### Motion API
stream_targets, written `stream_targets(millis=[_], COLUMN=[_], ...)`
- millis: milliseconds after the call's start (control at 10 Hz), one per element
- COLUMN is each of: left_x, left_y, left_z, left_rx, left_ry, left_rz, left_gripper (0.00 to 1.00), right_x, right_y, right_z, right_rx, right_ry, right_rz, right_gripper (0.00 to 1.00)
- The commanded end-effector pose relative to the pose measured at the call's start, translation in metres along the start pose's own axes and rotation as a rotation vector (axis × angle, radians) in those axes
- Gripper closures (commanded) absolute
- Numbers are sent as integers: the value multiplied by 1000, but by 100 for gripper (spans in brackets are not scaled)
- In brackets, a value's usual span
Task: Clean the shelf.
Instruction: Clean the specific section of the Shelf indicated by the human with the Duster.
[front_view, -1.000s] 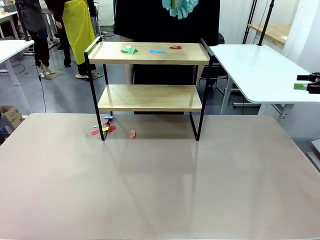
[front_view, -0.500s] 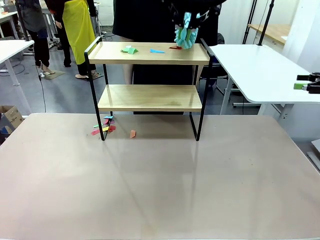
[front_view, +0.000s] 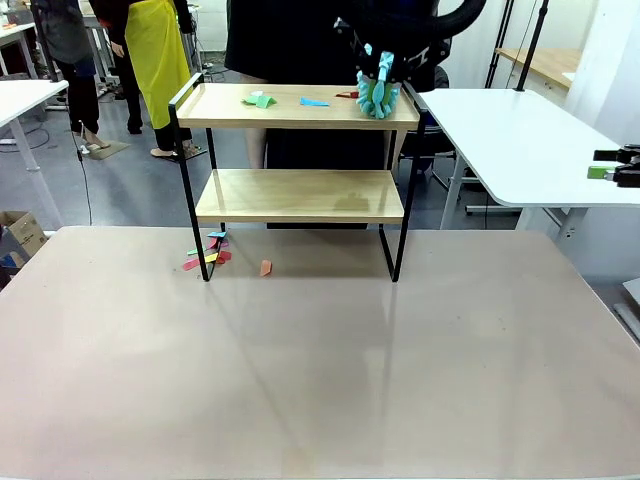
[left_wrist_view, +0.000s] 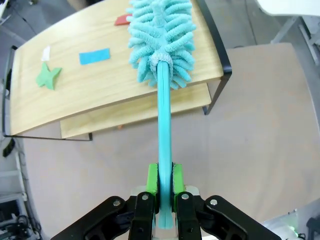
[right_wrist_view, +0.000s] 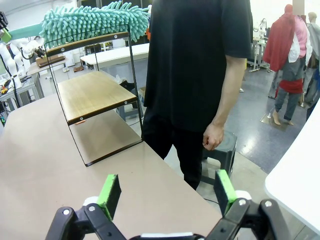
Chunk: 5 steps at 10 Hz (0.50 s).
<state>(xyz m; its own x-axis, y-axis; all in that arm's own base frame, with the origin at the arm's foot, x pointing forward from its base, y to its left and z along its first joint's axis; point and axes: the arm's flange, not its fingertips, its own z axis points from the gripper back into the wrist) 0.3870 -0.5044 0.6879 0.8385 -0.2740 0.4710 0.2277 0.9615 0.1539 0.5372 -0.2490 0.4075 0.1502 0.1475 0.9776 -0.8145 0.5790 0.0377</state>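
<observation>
Your pinkish-beige worktop (front_view: 320, 380) fills the near part of the front view, glossy and faintly reflecting. Toward its far left lies a small heap of coloured paper scraps (front_view: 207, 255), with a single orange scrap (front_view: 265, 267) near the heap but apart from it. Across from you, a person in black (front_view: 290, 40) stands at the far edge. In the right wrist view, a grey stool (right_wrist_view: 223, 150) sits on the floor just beside their legs. To your right stands a white table (front_view: 520, 140), with black poles (front_view: 535, 40) rising behind it. On your left you'll see another white table (front_view: 25, 95) and a cardboard box (front_view: 20, 238) on the grey-blue floor (front_view: 130, 190).
</observation>
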Motion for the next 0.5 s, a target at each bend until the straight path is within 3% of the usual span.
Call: stream_targets(millis=[0, 200, 400], left_x=[5, 2, -2], left_y=[-11, -16, -8], left_z=[-6, -13, -17], left_rx=[-17, -33, -3], left_ry=[68, 92, 42], left_rz=[13, 15, -7], left_gripper=[86, 86, 86], right_x=[2, 2, 2], right_y=[1, 1, 1], right_z=[-1, -1, -1], right_rx=[1, 1, 1], right_ry=[1, 1, 1], right_rz=[3, 3, 3], right_gripper=[0, 0, 0])
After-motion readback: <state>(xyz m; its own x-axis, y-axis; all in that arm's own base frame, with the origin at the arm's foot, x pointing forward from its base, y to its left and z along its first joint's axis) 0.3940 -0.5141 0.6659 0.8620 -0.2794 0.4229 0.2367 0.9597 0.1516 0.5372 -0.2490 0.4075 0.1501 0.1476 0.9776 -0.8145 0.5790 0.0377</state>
